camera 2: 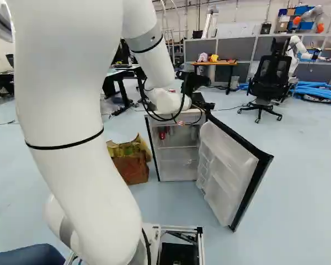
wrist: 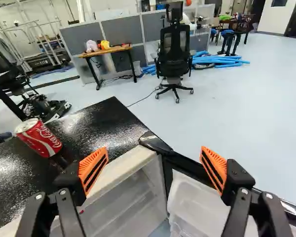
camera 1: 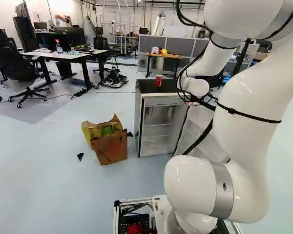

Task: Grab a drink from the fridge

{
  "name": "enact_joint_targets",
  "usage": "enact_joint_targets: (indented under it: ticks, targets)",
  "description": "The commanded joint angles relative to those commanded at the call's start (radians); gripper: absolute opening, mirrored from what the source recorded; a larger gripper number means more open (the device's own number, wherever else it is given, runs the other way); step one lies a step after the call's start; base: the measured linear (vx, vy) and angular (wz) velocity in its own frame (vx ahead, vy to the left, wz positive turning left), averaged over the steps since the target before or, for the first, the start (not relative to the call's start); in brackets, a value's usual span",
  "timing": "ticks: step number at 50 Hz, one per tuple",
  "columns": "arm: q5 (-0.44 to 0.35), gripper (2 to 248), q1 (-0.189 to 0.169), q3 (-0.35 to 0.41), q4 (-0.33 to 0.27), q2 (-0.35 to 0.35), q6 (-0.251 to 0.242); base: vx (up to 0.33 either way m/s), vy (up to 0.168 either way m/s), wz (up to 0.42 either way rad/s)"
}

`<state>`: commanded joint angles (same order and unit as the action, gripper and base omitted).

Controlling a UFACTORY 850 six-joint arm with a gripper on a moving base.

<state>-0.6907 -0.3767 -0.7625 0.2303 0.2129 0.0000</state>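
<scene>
The smooth red metal can point(wrist: 39, 138) stands upright on the glossy, pebbled black top point(wrist: 98, 121) of the fridge point(camera 1: 139, 117), well apart from its front corner beside the open door point(camera 2: 223, 171) of moulded white plastic, while the gripper point(camera 2: 202, 104) is released, its ridged orange pads point(wrist: 92, 170) spread wide apart.

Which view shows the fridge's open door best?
The right base view: the door shows nearly whole, inner side toward the camera. In the left base view the arm covers much of it; the wrist view catches only its upper part.
</scene>
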Motion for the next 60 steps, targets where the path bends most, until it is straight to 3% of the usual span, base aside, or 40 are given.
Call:
enact_joint_targets:
  ticks: [25, 60]
  targets:
    - [0.016, 247, -0.079, -0.013, 0.001, 0.011, 0.0, 0.0, 0.0, 0.0]
    - [0.104, 247, -0.189, -0.052, 0.023, 0.045, 0.0, 0.0, 0.0, 0.0]
